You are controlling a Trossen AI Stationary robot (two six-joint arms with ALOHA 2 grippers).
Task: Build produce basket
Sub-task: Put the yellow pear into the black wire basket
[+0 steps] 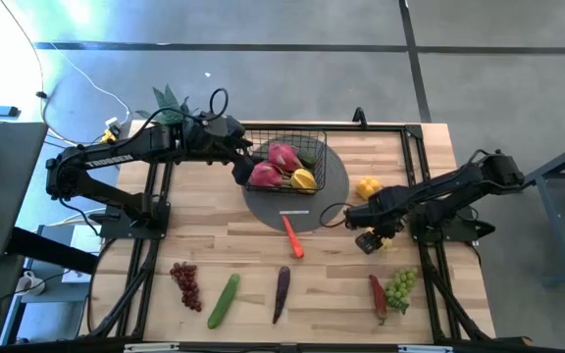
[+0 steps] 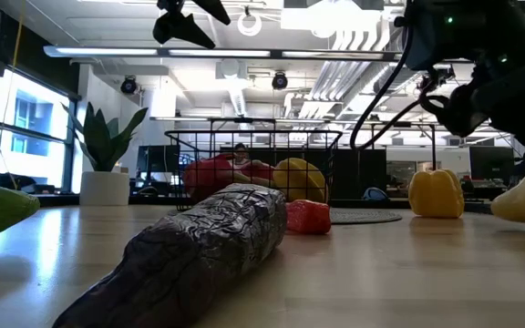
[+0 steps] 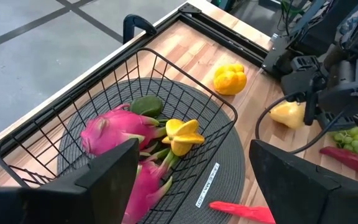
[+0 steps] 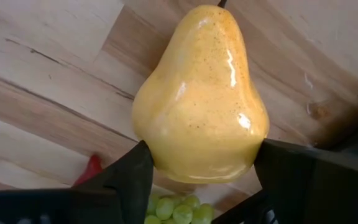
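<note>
Black wire basket (image 1: 284, 157) upright on mat, dragon fruits (image 1: 275, 165) inside.

- Pale butcher-block wooden table (image 1: 263, 294) stands on grey concrete floor (image 1: 292, 22).
- Long fluorescent ceiling strip lights (image 2: 217, 52) glow above exposed white ducts (image 2: 335, 87).
- Tall daylight windows (image 2: 27, 128) flank a spiky green potted plant (image 2: 106, 150).

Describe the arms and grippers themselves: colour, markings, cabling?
Both arms are dark, near-black jointed links. The left arm carries white lettering along its upper link; the right arm shows none. A thin black cable loops beside the right gripper. The left gripper has broad, flat, matte black fingers.
</note>
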